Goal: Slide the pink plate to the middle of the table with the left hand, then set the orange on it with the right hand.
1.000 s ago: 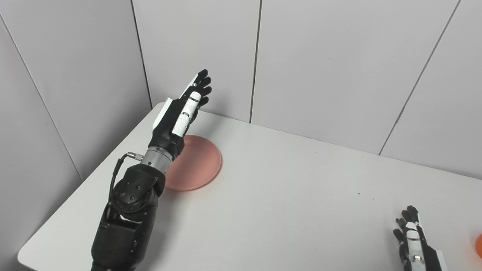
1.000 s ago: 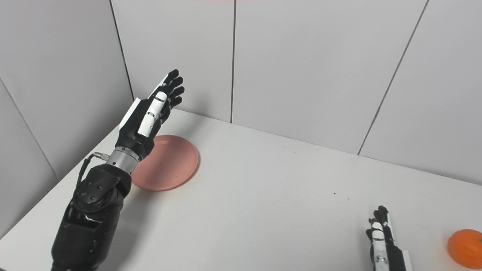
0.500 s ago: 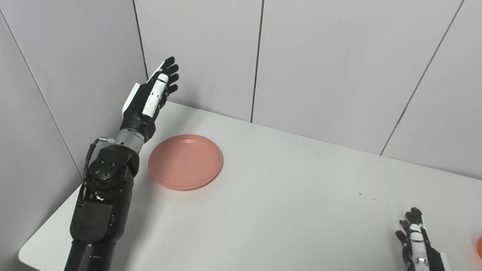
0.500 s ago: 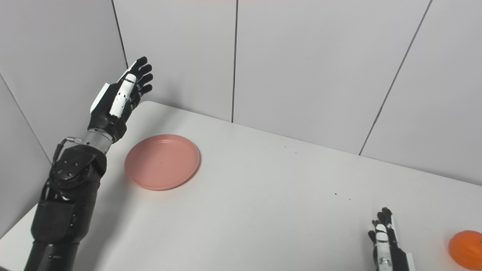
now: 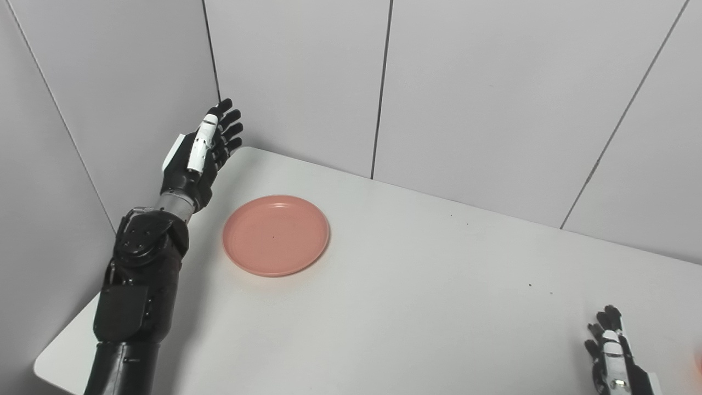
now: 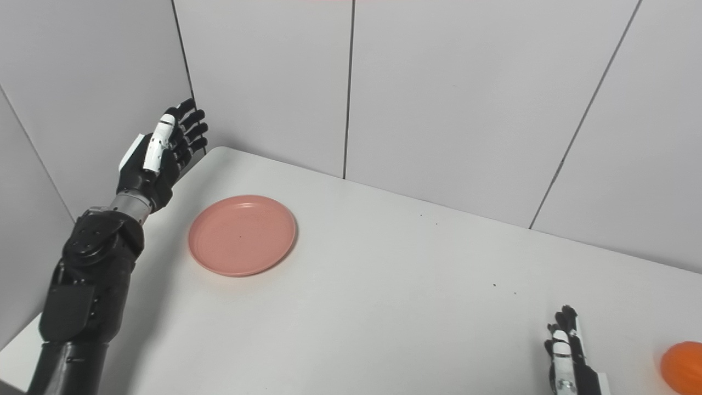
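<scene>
The pink plate (image 5: 276, 235) lies flat on the white table (image 5: 417, 296), toward its far left part. My left hand (image 5: 200, 153) is open, fingers straight and apart, raised to the left of the plate near the table's far left corner, not touching it. My right hand (image 6: 567, 354) is open and empty, low at the table's near right. The orange (image 6: 681, 366) sits on the table just right of that hand, partly cut off by the picture's edge.
Grey wall panels (image 5: 493, 99) stand close behind the table and along its left side (image 5: 82, 109), right beside my left hand. The table's left edge (image 5: 71, 340) runs just under my left forearm.
My left hand has swung from over the plate's left part out to the left and now stands beside it, leaving the whole plate in view. The plate and right hand have stayed put; the camera shifted slightly.
</scene>
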Controlling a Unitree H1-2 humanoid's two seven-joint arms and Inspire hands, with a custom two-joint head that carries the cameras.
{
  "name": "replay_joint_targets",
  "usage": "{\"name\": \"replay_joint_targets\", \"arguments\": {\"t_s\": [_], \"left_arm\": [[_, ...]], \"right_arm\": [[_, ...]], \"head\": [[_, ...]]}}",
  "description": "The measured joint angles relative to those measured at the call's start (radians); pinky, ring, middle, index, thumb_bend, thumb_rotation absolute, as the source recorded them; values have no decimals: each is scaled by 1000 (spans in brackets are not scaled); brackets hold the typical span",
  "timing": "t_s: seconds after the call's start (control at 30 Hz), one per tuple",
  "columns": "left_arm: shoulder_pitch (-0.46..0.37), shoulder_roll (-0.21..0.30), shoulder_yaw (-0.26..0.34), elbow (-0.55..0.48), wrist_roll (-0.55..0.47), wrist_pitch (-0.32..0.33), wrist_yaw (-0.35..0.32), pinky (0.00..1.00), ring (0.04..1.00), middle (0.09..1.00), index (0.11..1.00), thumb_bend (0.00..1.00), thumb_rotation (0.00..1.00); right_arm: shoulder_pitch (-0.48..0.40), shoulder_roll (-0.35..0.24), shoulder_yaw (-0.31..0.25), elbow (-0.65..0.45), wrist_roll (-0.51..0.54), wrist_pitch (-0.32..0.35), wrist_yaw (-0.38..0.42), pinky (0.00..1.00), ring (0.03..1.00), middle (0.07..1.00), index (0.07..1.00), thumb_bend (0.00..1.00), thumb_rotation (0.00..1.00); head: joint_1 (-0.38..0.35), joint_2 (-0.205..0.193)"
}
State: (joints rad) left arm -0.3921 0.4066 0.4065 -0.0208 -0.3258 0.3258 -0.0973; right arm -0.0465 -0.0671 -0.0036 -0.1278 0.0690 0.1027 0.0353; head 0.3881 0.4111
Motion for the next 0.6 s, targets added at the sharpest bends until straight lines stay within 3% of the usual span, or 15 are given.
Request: {"name": "replay_joint_targets", "arguments": {"t_s": [0.6], "left_arm": [[12, 0, 0, 152, -42, 0, -21, 967, 959, 954, 941, 284, 1000]], "right_arm": [[0, -2, -2, 0, 5, 0, 11, 1000, 1000, 1000, 1000, 39, 1000]], "head": [[11, 5]]}}
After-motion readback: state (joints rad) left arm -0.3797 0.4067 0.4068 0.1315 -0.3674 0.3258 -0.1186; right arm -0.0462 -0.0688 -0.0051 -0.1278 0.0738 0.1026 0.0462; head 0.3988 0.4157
